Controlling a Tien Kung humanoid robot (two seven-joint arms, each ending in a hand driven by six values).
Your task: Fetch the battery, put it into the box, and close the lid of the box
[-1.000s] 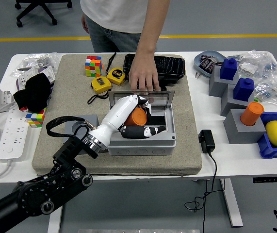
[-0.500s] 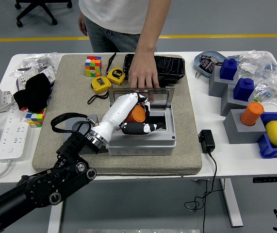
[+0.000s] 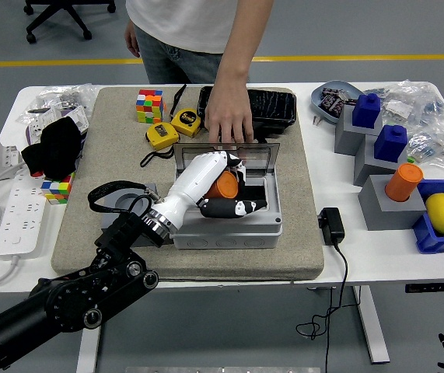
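a: while the white desk [image 3: 377, 256] is crowded on both sides, the work sits on the beige mat [image 3: 105, 225] in the middle, where the grey box [image 3: 229, 229] stands open with its clear lid [image 3: 260, 159] tilted up at the back.

b: and the person's hand [image 3: 229, 116] rests on the top edge of that lid, propping it?

a: it looks so. the left hand [image 3: 218, 186] reaches into the box, fingers [image 3: 237, 207] curled around the orange battery [image 3: 223, 185], which is inside the compartment but still gripped. the right hand is barely in view.

b: what could go wrong?

a: i judge that if the fingers release while the battery leans on the wall, it may stand proud and block the lid. if the person lets the lid drop early, it lands on the wrist.

b: any change from a second ago?

a: small. the forearm has swung a little right, the thumb lies further toward the box's right wall, and the black strap loop [image 3: 117, 198] on the mat has shifted. the battery, box and the person's hand stay put.
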